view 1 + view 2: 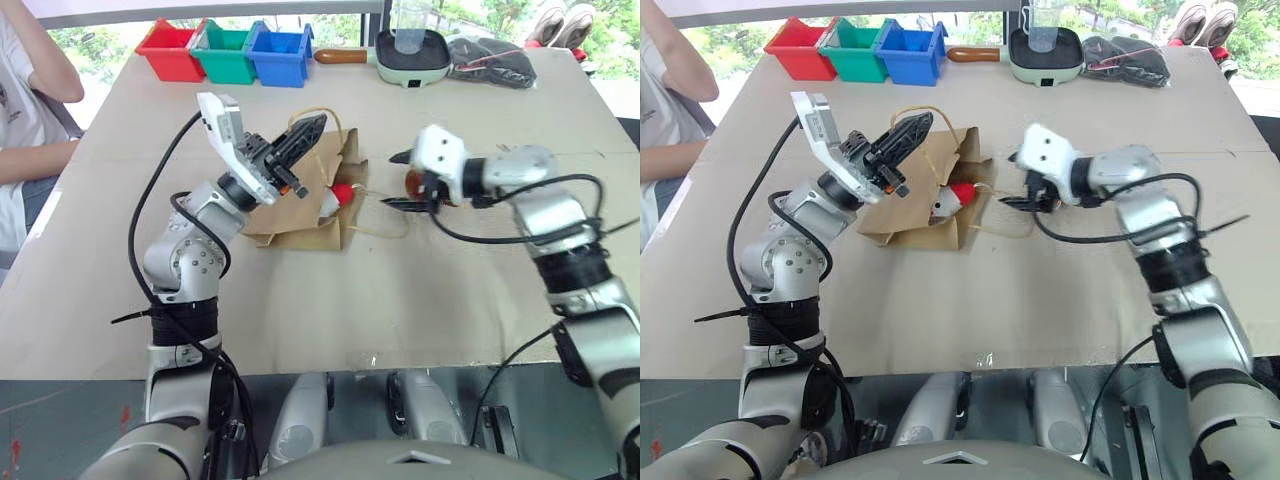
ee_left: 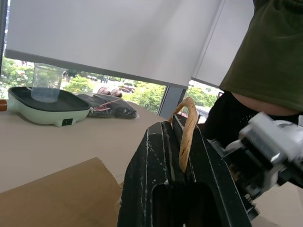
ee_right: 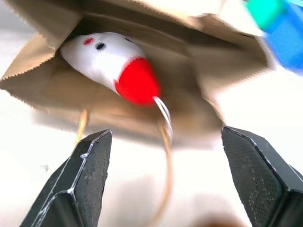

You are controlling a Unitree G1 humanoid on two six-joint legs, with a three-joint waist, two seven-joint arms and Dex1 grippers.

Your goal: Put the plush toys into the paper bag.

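One toy lies in the mouth of the paper bag, the other one is on the table by the right gripper.

The paper bag point(image 1: 300, 205) lies on its side on the table point(image 1: 330, 300), with its opening turned to the robot's right. The left gripper point(image 1: 300, 137) is closed tight on one looped handle point(image 2: 187, 132) of the bag and holds it above the bag. The white cone toy point(image 3: 111, 64) rests just inside the opening, its red tip pointing outward. The right gripper point(image 1: 410, 182) stands near the opening with its two fingers spread wide and nothing between them. The orange-brown drumstick toy point(image 1: 416, 184) lies on the table just beside this gripper, mostly hidden behind it. The second handle point(image 1: 385, 215) lies flat on the table in front of the bag.
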